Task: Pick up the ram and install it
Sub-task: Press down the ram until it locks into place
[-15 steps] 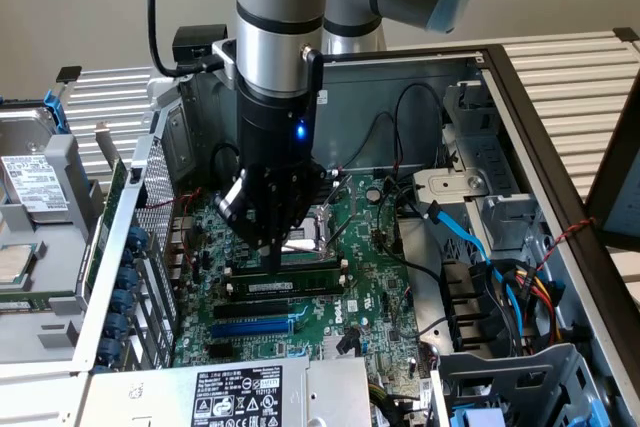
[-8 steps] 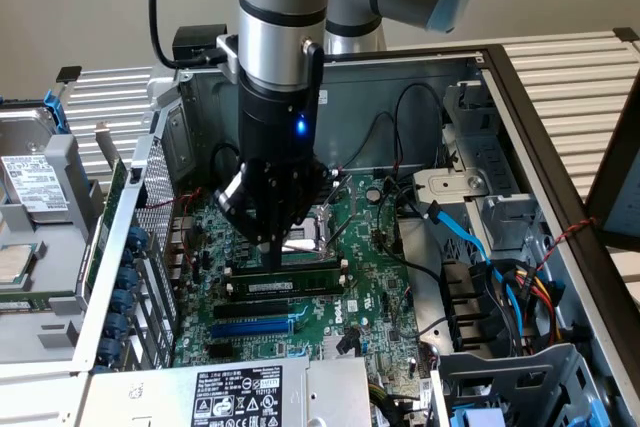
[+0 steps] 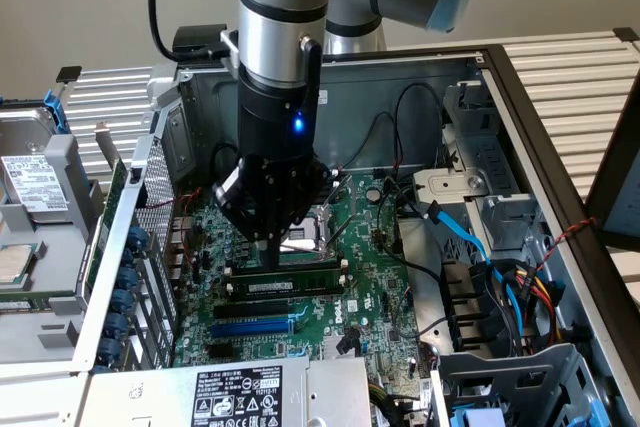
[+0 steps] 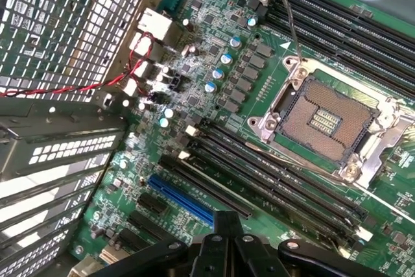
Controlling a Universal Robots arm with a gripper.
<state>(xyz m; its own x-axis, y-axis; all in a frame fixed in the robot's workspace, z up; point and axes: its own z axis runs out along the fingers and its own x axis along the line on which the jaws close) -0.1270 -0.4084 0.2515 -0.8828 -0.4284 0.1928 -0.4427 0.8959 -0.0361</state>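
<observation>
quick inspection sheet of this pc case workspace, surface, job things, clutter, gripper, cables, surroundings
surface: green motherboard inside an open metal computer case; bare CPU socket uncovered.
job's things: ram, a green stick with a white label, lies along the long black slots, just below the gripper; whether it is fully seated cannot be told.
clutter: blue slot empty; nothing loose seen on the board.
gripper: gripper low over the board at the end of the slots beside the socket.
cables: blue cable and black cables at the exterior view's right; red wire by the mesh.
surroundings: hard drive at the exterior view's left.
</observation>
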